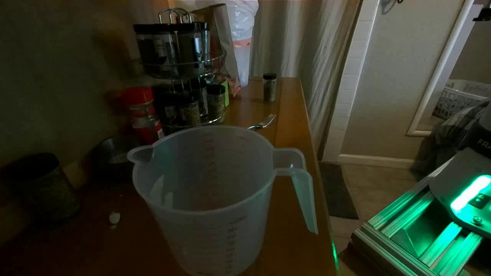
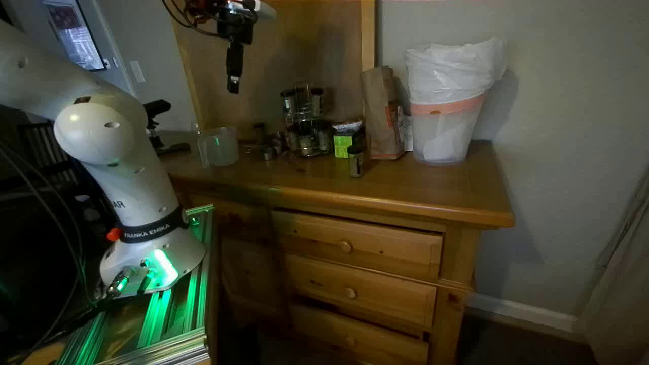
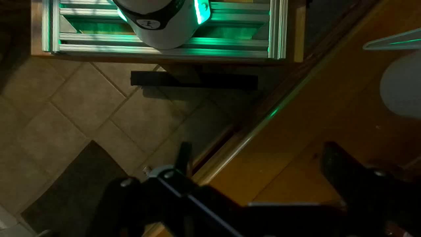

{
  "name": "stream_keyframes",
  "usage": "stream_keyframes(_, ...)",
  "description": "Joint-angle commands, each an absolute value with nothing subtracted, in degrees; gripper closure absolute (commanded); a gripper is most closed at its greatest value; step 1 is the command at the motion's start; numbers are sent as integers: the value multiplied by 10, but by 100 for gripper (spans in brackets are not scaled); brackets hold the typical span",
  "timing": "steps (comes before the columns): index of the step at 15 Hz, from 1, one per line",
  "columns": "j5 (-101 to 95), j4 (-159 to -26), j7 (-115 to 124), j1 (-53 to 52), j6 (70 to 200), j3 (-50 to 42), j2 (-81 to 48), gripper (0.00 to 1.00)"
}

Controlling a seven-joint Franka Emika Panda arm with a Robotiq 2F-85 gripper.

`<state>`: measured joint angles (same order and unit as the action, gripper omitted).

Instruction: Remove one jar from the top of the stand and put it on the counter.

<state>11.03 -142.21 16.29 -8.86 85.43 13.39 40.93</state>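
Observation:
The stand (image 1: 201,76) is a two-tier wire rack with a thin handle, also visible in an exterior view (image 2: 304,120). Its top tier holds several dark-lidded jars, one at the front left (image 1: 157,48); two show in an exterior view, at the left (image 2: 289,104) and the right (image 2: 317,101). Its lower tier holds more jars. Another jar (image 1: 269,88) stands upright on the brown wooden counter (image 1: 289,126), also visible in an exterior view (image 2: 356,162). My gripper (image 2: 233,85) hangs above the counter, apart from the stand. In the wrist view the gripper (image 3: 258,148) is open and empty; the stand is out of view there.
A translucent measuring jug (image 1: 207,230) stands on the counter, also at the wrist view's right edge (image 3: 403,85). A fork (image 1: 264,122), a red-lidded container (image 1: 142,111), a green box (image 2: 343,145), a paper bag (image 2: 380,116) and a white-lined bin (image 2: 446,111) are there too.

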Motion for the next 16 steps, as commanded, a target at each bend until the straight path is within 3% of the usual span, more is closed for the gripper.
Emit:
stream_keyframes(1,112,-1420,160,-83,852,138,410,0)
stream_keyframes(9,109,-1418,158,-84,860,140,407,0)
stream_keyframes(16,56,-1291,26,-117,927,159,282,0)
